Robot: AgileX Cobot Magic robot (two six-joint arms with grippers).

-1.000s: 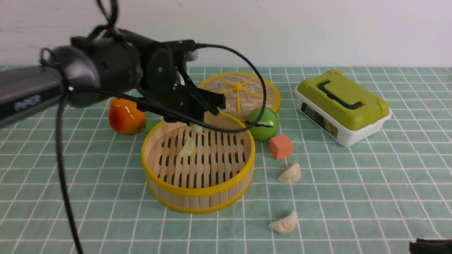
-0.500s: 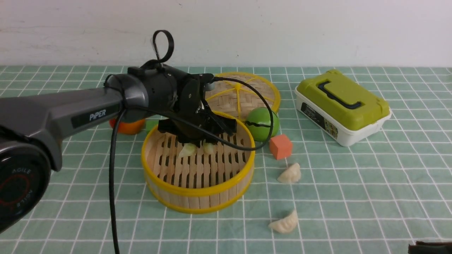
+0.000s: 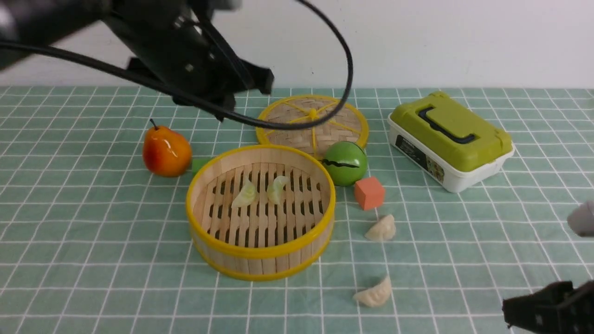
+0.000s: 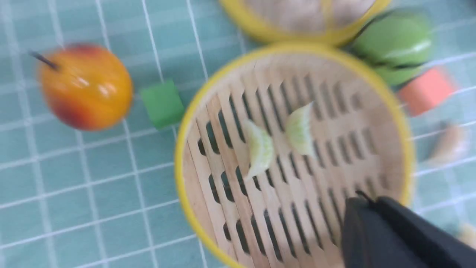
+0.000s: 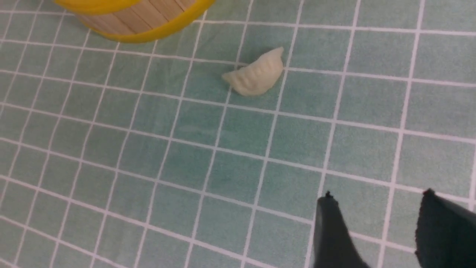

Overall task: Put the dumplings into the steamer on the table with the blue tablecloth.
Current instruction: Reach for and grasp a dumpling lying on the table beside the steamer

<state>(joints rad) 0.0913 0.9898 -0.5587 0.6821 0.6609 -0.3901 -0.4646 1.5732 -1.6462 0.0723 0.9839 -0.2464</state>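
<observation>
Far left, high over the back of the worktop point(image 3: 69, 241): left fingers point(image 4: 372, 238), pressed together on nothing, blurred in the front view.

Centre: steamer point(image 3: 260, 257) on the blue tablecloth point(image 3: 464, 260), holding both pale green dumplings point(image 3: 244, 194) side by side on the slats, close but apart.

Right of the steamer, on bare cloth and well apart from each other: far cream dumpling point(image 3: 381, 228), just in front of the orange cube point(image 3: 369, 192); near cream dumpling point(image 3: 373, 293), closer to the front edge.

Bottom right corner: right fingers point(image 5: 331, 234), spread wide, empty, well above the cloth.

Key relation, near cream dumpling to right fingers: ahead and to the left, with only bare cloth between; much nearer to these than to the left fingers.

Long axis: roughly left to right, right tip angled away from the robot.

Single cream dumpling in the right wrist view: judged to be this near one.

Judged next move: a right-arm reach forward and leftward, fingers turned to straddle the short width rather than the length.
</observation>
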